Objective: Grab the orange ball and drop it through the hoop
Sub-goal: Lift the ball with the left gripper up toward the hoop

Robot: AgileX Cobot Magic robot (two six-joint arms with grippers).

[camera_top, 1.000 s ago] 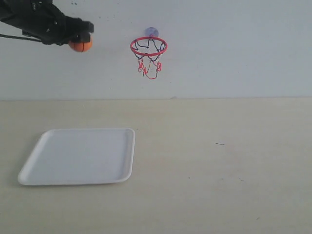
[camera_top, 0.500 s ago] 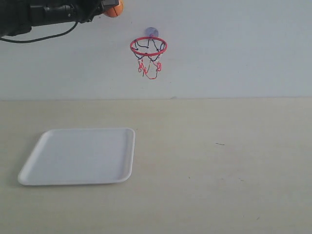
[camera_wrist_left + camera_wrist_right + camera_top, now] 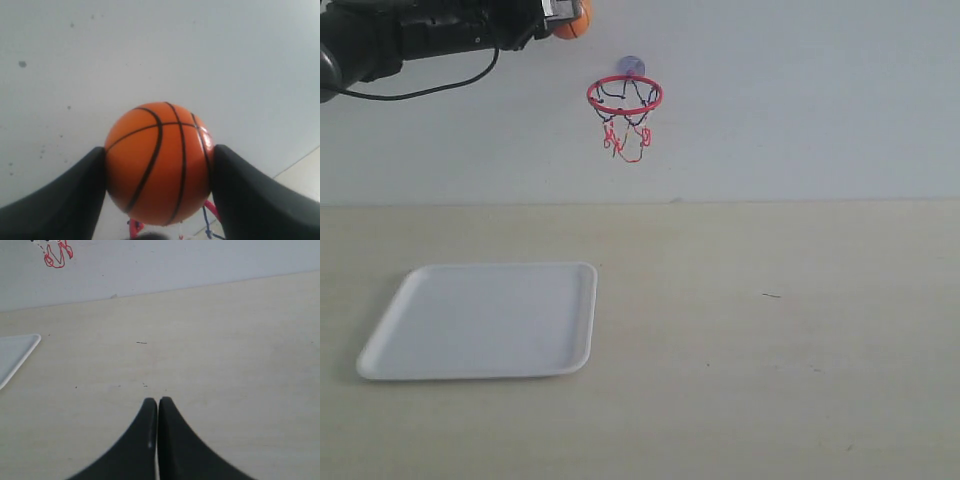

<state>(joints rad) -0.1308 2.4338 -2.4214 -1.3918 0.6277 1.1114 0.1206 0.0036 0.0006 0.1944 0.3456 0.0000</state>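
Note:
The orange ball [image 3: 572, 22] with black seams is held high at the top of the exterior view, my left gripper [image 3: 560, 14] shut on it. It sits above and to the left of the hoop [image 3: 624, 96], whose red ring and string net hang from a suction cup [image 3: 631, 66] on the wall. In the left wrist view the orange ball [image 3: 159, 162] fills the gap between the black fingers [image 3: 65, 200], and bits of the hoop [image 3: 210, 212] show behind it. My right gripper [image 3: 158, 401] is shut and empty over the table; it is out of the exterior view.
A white tray [image 3: 485, 320] lies on the beige table at the left, and its corner [image 3: 15, 352] shows in the right wrist view. The net [image 3: 57, 255] hangs on the white wall behind the table.
My left arm has carried the ball up and to the right, from well left of the hoop to just above and left of the ring. The right gripper shows no change.

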